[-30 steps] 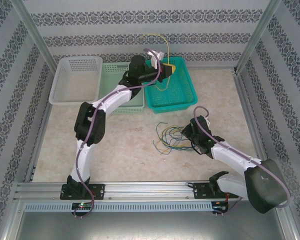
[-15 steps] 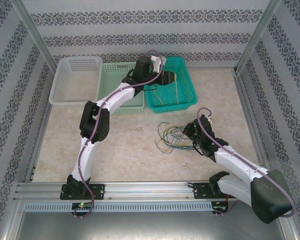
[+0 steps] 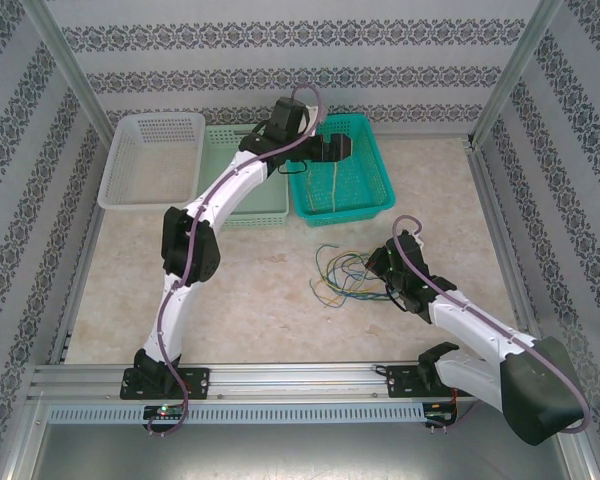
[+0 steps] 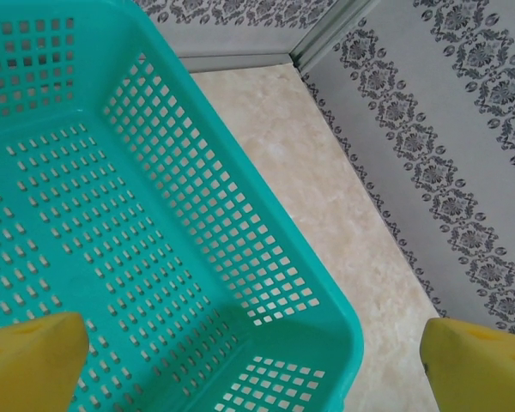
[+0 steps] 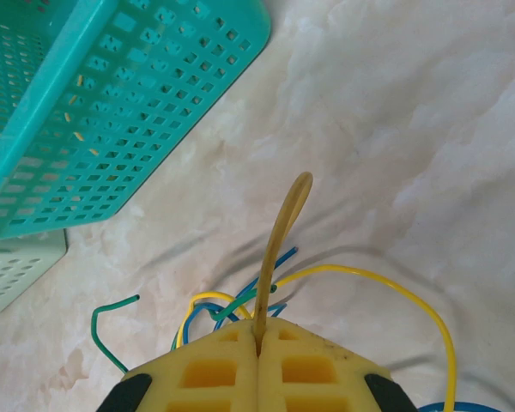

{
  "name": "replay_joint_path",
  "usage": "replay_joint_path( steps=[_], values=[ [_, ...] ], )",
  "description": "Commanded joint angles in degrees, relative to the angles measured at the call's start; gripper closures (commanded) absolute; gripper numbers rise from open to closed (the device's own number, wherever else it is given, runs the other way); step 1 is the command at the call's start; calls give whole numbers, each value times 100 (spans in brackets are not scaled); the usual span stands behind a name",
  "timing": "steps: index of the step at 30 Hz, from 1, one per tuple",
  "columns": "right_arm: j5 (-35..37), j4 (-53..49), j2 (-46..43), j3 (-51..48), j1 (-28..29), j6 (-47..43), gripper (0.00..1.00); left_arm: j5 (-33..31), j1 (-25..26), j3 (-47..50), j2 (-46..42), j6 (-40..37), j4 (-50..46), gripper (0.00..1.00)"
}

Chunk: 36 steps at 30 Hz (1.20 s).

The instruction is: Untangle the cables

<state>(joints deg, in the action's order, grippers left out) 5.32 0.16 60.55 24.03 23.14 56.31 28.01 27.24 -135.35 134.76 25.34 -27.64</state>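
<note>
One yellow strand [image 3: 332,187] lies in teal basket [image 3: 345,212] at 12 o'clock, left gripper [image 3: 338,148] spread above; right gripper [image 5: 257,330] clamps yellowish cable [image 5: 283,223]. Likely anchoring tangle [image 3: 340,272].

Bright, even, diffuse light; only faint shadows on the pale marbled counter [image 3: 230,290]. In the right wrist view, the thin yellow cable [image 5: 279,236] at centre blurs.

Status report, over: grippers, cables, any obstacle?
Left gripper open above teal basket; yellow cable lies inside. Right gripper shut on a yellowish strand of the tangle on table. No obstacle seen.
</note>
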Motion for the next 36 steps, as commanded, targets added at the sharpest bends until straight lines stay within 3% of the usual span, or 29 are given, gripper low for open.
replay_joint_path(
  steps=[1, 3, 6, 8, 11, 13, 16, 22, 25, 31, 36],
  values=[
    [2, -55, 111, 186, 25, -134, 100, 124, -81, -842, 708, 108, -931, 0],
    [-54, -56, 165, 215, 25, -152, 100, 432, -85, -1280, 1014, 72, -1180, 0],
    [-56, -74, 200, 229, 25, -158, 100, 671, -19, -1121, 977, -91, -928, 1],
    [-47, -75, 212, 231, 24, -163, 100, 715, 36, -1073, 917, -234, -812, 6],
    [-44, -74, 237, 225, 29, -138, 100, 688, 113, -1073, 835, -580, -722, 37],
    [-50, -66, 239, 226, 25, -141, 100, 634, 147, -1073, 781, -769, -629, 67],
    [-46, -77, 229, 216, 25, -139, 100, 642, 148, -1081, 736, -852, -543, 88],
    [-46, -87, 227, 214, 24, -161, 100, 902, 158, -1099, 638, -836, -316, 100],
    [-47, -97, 224, 207, 26, -170, 100, 931, 215, -1099, 454, -1015, -200, 100],
    [-55, -117, 206, 208, 36, -238, 100, 146, 368, -1099, 11, -2124, -259, 100],
    [-48, -107, 225, 216, 33, -284, 100, -69, 395, -1125, -30, -2979, -268, 100]
  ],
)
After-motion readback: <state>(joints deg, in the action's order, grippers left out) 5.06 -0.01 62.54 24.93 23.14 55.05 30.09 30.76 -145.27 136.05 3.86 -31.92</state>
